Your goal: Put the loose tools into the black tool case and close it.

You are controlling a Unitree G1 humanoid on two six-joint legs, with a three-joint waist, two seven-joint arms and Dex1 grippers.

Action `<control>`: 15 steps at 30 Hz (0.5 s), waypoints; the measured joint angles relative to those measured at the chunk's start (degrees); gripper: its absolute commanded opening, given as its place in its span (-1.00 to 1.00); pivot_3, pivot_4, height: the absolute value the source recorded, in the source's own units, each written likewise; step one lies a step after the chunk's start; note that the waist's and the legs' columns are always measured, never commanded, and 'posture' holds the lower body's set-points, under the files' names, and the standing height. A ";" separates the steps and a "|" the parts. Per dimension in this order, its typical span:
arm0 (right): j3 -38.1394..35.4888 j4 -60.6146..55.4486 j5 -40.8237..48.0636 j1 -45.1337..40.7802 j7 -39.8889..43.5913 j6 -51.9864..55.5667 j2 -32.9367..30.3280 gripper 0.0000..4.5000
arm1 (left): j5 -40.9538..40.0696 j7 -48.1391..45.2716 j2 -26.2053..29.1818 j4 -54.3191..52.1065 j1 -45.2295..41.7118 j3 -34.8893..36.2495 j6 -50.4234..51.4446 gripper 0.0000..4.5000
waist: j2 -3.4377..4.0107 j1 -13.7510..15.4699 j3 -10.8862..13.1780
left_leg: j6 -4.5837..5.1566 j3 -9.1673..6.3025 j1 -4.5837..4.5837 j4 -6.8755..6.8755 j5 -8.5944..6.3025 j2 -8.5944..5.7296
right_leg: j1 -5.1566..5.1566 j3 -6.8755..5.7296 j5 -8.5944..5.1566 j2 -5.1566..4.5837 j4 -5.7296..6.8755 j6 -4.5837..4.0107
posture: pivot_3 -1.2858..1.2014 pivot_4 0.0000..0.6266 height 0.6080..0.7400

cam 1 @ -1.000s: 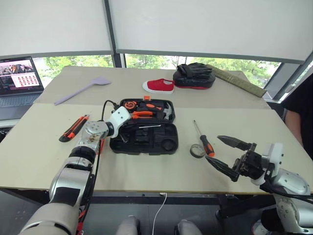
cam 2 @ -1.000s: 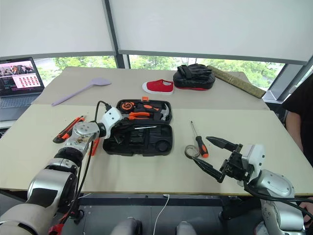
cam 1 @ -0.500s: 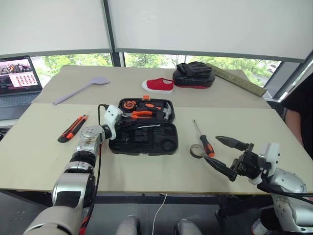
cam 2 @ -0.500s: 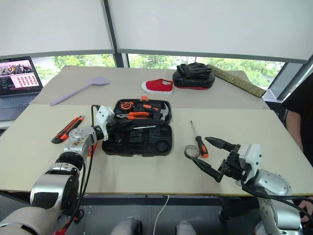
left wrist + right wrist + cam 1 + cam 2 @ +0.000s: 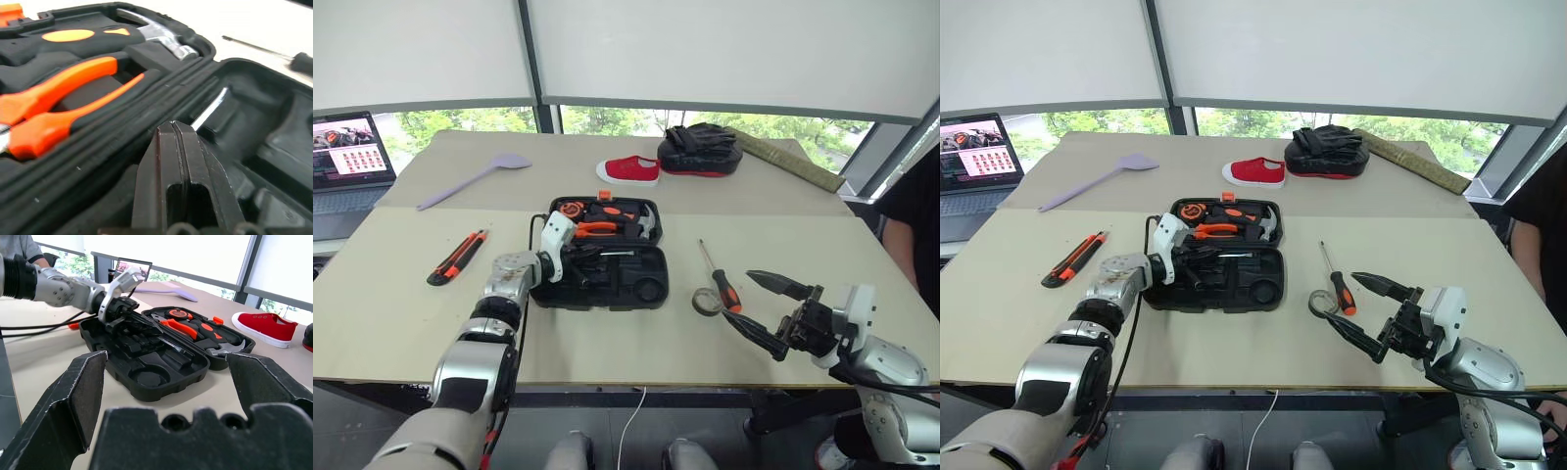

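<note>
Left eye view has the black tool case lying open at the middle of the frame on the table, its upper half already filled with orange-handled pliers, a tape measure and a hammer. The left end effector sits at the case's left side over the lower half, its fingers pressed together and gripping nothing that can be seen; the left wrist view puts them just above the moulded recesses, though whether they touch the plastic is hard to tell. An orange-and-black utility knife lies loose at the left of the frame, well apart from the case. To the right of the case lie a screwdriver and, touching it or nearly so, a small dark tape roll. The right end effector hovers at the lower right with its jaws spread wide and empty. Toward the top of the frame are a lilac spoon, a red shoe and a black padded mitt.
</note>
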 measured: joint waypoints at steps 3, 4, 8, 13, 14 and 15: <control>-0.01 -0.01 0.24 0.22 0.00 0.00 0.00 1.00 | 0.06 0.92 0.14 -0.40 -0.10 -0.33 1.56 -1.00 | 0.00 -0.08 0.00 | -0.01 0.00 0.13 0.00 0.00 0.04 | 0.10 0.00 0.00 0.02 0.00 -0.01 | 0.03 -0.52 1.00; -0.01 -0.01 0.33 0.31 0.00 0.00 0.00 1.00 | 0.06 1.02 0.19 -0.41 -0.11 -0.33 1.81 -1.00 | 0.00 -0.12 0.00 | -0.01 0.01 0.21 -0.01 -0.01 0.05 | 0.15 0.00 -0.01 0.02 0.00 -0.03 | 0.03 -0.52 1.00; -0.02 -0.07 0.40 0.75 -0.05 0.00 0.00 1.00 | -0.22 0.15 0.65 -1.78 0.12 -0.30 4.05 -1.00 | 0.00 -0.30 0.00 | -0.11 0.01 0.21 -0.02 -0.06 0.07 | 0.15 0.00 -0.02 0.02 0.01 -0.05 | 0.03 -0.52 1.00; -0.11 -0.74 0.46 1.73 -0.11 0.00 0.00 1.00 | -4.14 -2.72 0.43 -5.55 4.12 2.68 0.26 -0.77 | -0.03 -0.35 0.02 | -0.01 0.01 -0.12 -0.10 -0.01 0.06 | -0.16 0.02 0.15 0.00 -0.02 -0.45 | 0.03 -0.52 1.00; -0.37 -0.76 0.44 1.79 -0.19 0.00 -0.01 1.00 | -5.32 -3.04 0.42 -6.63 4.92 4.03 -1.68 -0.70 | -0.07 -0.30 0.04 | -0.01 0.01 -0.32 -0.10 -0.01 0.06 | -0.37 0.02 0.17 0.01 0.01 -0.46 | 0.03 -0.52 1.00; -0.74 -0.75 0.41 1.86 -0.30 -0.01 -0.05 1.00 | -6.43 -3.57 0.64 -7.70 5.27 4.96 -2.97 -0.50 | -0.10 -0.21 0.06 | 0.00 0.00 -0.52 -0.09 0.00 0.06 | -0.57 0.02 0.18 0.02 0.03 -0.46 | 0.03 -0.52 1.00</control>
